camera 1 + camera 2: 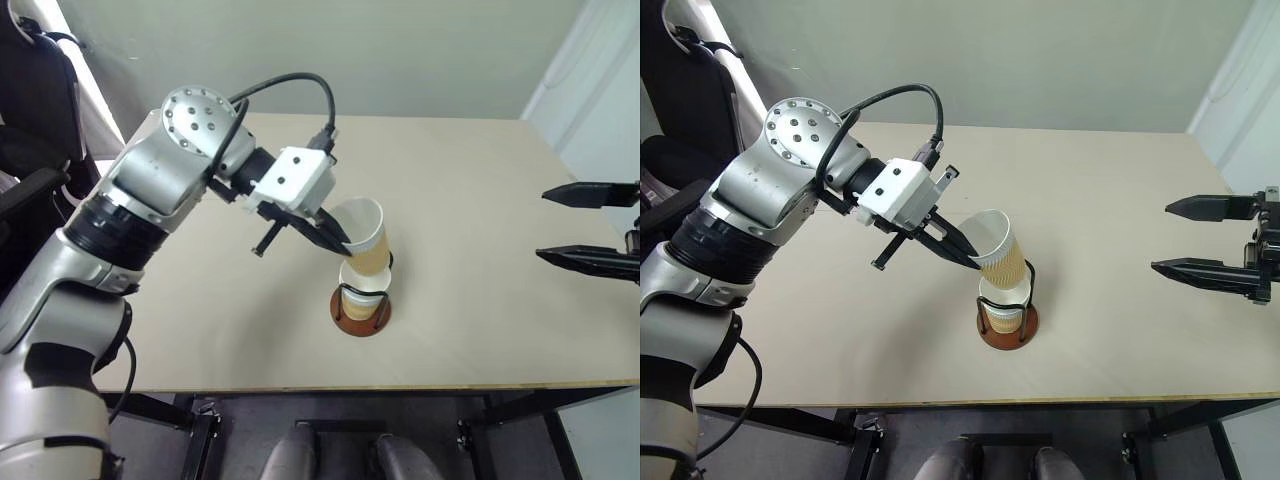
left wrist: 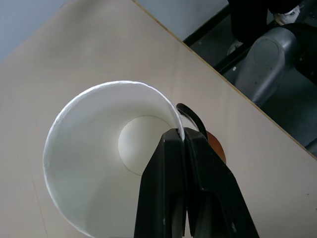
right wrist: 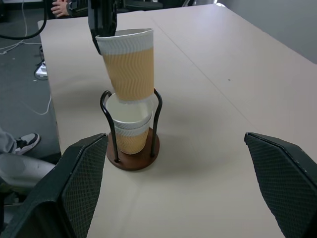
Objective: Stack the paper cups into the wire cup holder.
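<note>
Left pincer (image 1: 975,258): clenched on rim of third paper cup (image 1: 998,257).
Cup: tilted, base entering stacked cups (image 3: 130,130) in wire cup holder (image 3: 132,157) on worktop (image 1: 470,190).
Risk: jamming judged likely, from tilt; holder could be tipped.
Right pincer (image 1: 588,226): released, well apart.

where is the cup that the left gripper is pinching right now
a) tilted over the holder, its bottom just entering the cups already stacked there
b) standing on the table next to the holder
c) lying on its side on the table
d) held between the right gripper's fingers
a: the left gripper is shut on the rim of the top cup, which leans above the wire cup holder with its bottom at the mouth of the stacked cups.
</note>
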